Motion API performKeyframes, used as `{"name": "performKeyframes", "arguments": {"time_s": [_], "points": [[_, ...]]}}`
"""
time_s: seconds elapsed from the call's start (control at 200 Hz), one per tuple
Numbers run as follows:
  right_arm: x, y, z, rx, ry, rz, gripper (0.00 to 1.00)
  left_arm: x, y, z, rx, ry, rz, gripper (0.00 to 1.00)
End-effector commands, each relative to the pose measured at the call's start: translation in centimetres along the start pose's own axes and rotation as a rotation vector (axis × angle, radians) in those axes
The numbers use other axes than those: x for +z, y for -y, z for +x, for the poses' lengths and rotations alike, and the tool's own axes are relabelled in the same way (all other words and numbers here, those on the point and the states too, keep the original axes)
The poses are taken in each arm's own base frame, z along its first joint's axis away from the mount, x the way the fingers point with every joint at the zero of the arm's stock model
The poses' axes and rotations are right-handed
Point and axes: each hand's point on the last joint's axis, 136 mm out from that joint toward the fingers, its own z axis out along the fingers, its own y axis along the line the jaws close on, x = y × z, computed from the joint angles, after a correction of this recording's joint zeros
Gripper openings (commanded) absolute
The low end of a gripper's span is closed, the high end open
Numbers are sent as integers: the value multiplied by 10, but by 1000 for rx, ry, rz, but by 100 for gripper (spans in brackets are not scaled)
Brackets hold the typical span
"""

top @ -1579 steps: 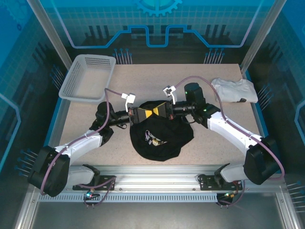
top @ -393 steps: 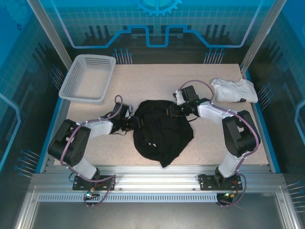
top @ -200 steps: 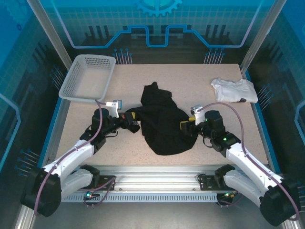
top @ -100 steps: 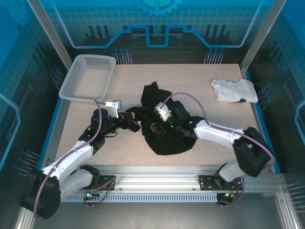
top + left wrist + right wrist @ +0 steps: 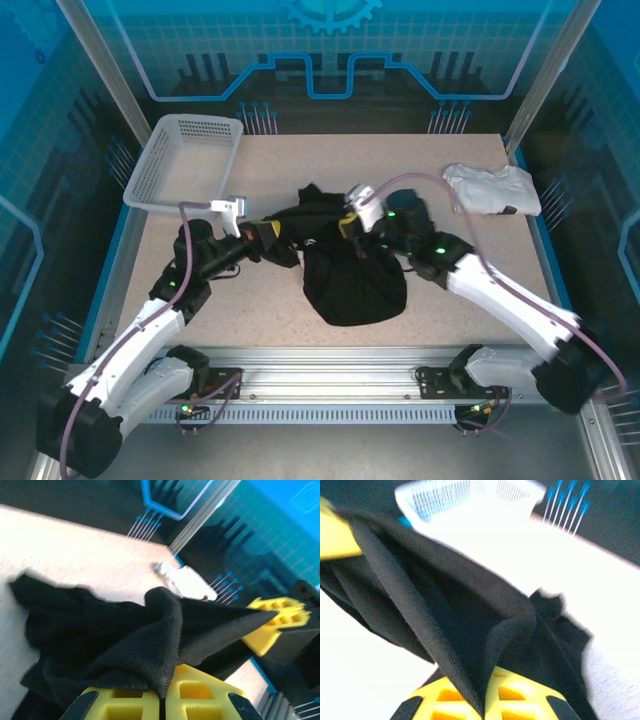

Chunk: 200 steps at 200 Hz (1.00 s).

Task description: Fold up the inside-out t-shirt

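While clamping the inside-out t-shirt [image 5: 350, 275] at mid-frame in the top view, with left gripper [image 5: 272, 235] and right gripper [image 5: 345, 222] both clenched on its upper edge, no fold made yet; just a bunched dark lump sagging toward lower centre. From the left wrist: pinched shut on a ridge of black cloth at the bottom edge; cloth stretched toward the right. From the right wrist: likewise clenched on a cloth fold at bottom centre; white basket [image 5: 470, 495] along the top. Left, by judgement: spreading flat, then every fold.
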Motion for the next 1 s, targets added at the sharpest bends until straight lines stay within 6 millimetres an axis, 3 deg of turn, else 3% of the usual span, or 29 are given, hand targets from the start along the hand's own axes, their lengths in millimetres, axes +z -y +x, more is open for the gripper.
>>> {"name": "performKeyframes", "arguments": {"time_s": [0.0,0.125,0.265,0.4,0.535,0.675,0.795,0.995], "points": [[-43,8,-20,-18,57,28,0,-11,36,-38,71,56,75,6],[-72,19,-37,-18,118,74,0,-11,43,-56,123,46,40,6],[-81,12,-45,-14,138,38,0,-5,51,-66,121,23,52,8],[-68,18,-34,8,78,43,0,10,37,-54,90,-46,28,13],[-51,33,-23,77,14,78,0,20,1,-43,65,-75,-121,13],[-46,52,-32,127,2,119,0,28,-17,-42,80,-103,-203,23],[-43,48,-46,133,45,77,0,36,-30,-25,50,-159,-224,34],[-29,51,-33,148,1,64,0,41,-44,5,-5,-205,-211,36]]}}
